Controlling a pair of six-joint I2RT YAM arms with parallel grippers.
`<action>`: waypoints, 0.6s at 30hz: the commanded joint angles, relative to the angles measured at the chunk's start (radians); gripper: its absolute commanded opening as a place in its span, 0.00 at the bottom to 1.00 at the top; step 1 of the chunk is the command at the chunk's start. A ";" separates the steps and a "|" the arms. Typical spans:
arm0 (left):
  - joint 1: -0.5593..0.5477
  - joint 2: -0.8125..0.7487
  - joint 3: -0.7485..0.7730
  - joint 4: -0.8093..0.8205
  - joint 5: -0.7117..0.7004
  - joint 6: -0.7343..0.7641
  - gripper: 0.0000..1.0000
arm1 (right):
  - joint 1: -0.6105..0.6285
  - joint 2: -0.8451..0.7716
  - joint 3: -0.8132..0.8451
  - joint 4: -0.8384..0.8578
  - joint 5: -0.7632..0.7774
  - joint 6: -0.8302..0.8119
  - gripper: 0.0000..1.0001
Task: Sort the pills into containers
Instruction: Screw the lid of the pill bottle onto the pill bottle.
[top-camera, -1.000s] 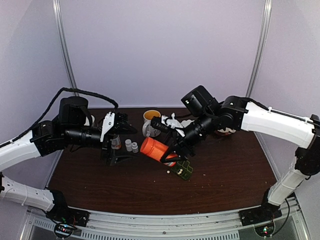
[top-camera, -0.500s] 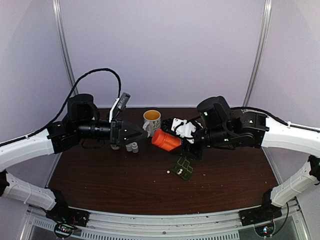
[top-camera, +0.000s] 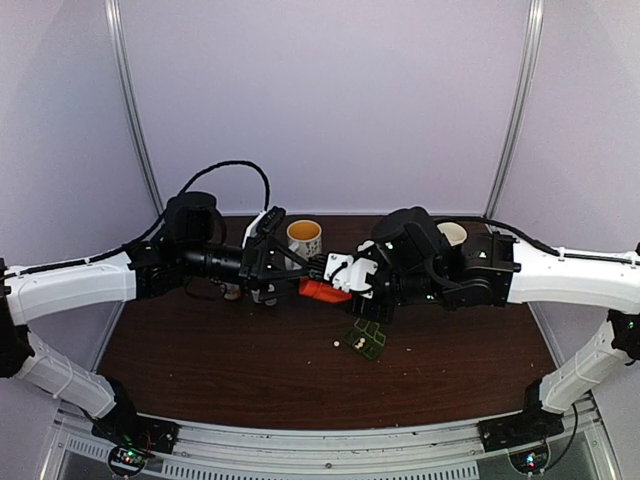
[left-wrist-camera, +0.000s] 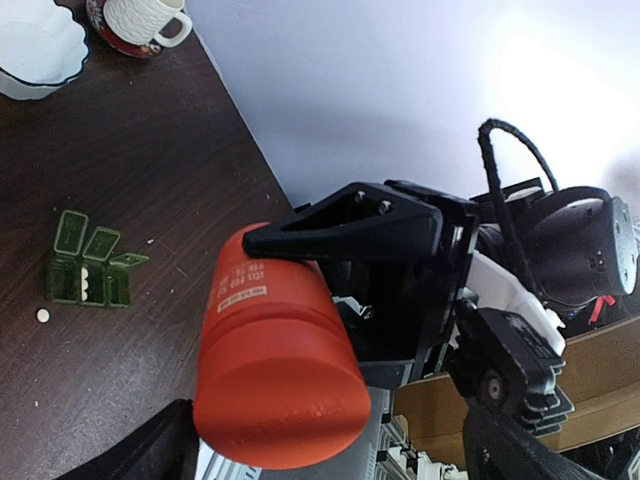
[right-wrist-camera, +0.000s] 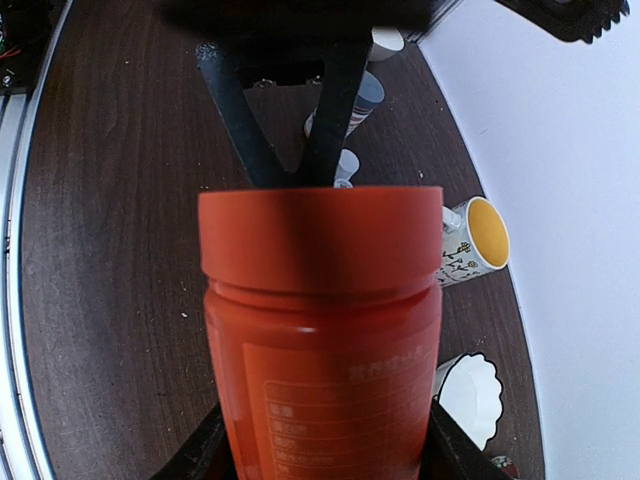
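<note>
Bottle: orange pill bottle (top-camera: 322, 291) is off the table (top-camera: 200, 370), held roughly level in the air with its cap (left-wrist-camera: 280, 420) pointing at the left arm.
Right end effector (right-wrist-camera: 320, 440): pinching the bottle's body from both sides.
Left end effector (top-camera: 293, 276): fingers spread wide on either side of the cap; I cannot confirm any contact.
Change: a second ago the bottle hung tilted just above the pill box, and the left arm was over by the small vials (right-wrist-camera: 347, 162). Since then the right arm has shifted sideways and turned the bottle, and the left arm has swung across to meet it.
Containers: green pill box (top-camera: 368, 340) sits on the table below the bottle with its lids up. Something white shows in one compartment, and one loose pill (top-camera: 337, 346) lies just beside the box.
Meaning: this looks like a set-up for two-handed uncapping. With the cap still on, nothing can pour from this bottle, so sorting seems barely begun.
Next: the left fingers likely need to close squarely on the cap while the right holds firm.
</note>
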 joint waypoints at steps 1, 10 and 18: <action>0.004 0.025 0.039 0.056 0.046 -0.038 0.95 | 0.014 0.000 0.046 0.018 0.054 -0.024 0.00; 0.004 0.053 0.061 0.001 0.044 -0.015 0.78 | 0.019 0.023 0.065 -0.009 0.069 -0.038 0.00; 0.004 0.073 0.082 -0.042 0.038 0.008 0.70 | 0.033 0.035 0.084 -0.042 0.088 -0.049 0.00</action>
